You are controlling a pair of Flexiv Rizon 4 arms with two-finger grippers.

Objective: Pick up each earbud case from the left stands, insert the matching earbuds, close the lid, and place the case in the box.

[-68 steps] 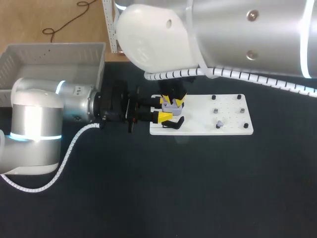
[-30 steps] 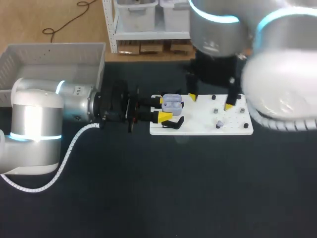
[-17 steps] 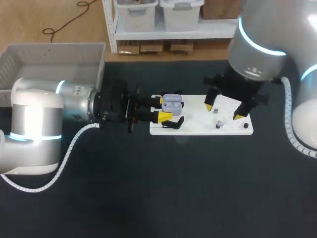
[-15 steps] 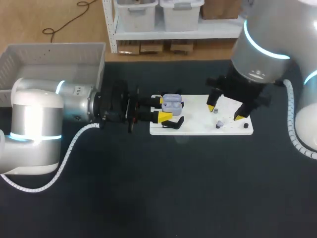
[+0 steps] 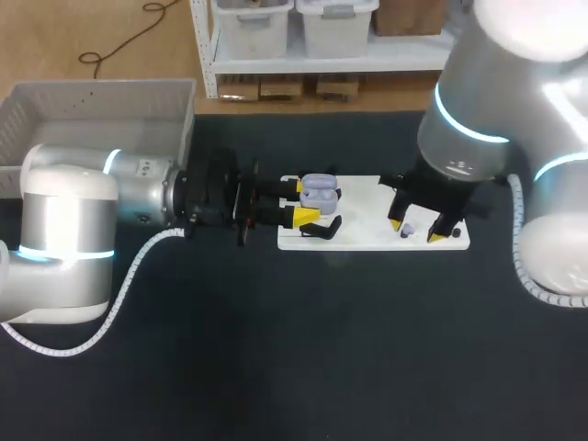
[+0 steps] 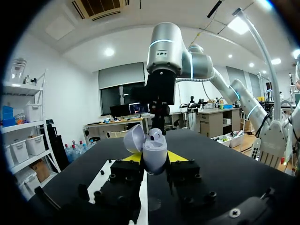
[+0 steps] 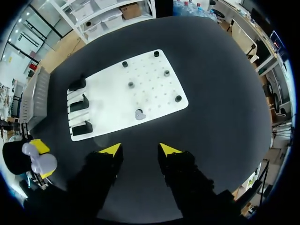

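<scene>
The grey box [image 5: 101, 99] stands at the far left corner of the table [image 5: 294, 349], and only a part of its inside is in view. The case [image 6: 153, 152] is not in it. The left gripper [image 5: 303, 202] holds the case over the left end of the white board [image 5: 367, 207], with one finger pressed on each side. Its lid [image 6: 132, 138] is open and tilted back. At the mouth of the case there is a pale round piece, but I cannot tell if it is an earbud.

Three black stands [image 7: 78, 103] are in a row at that end of the board. One small grey earbud [image 7: 139, 114] lies on the board near its middle, between several low pegs [image 7: 178, 98].

The right gripper [image 7: 139, 150] hangs above the other end of the board. Its fingers are apart and hold nothing, and the earbud is just ahead of them.
</scene>
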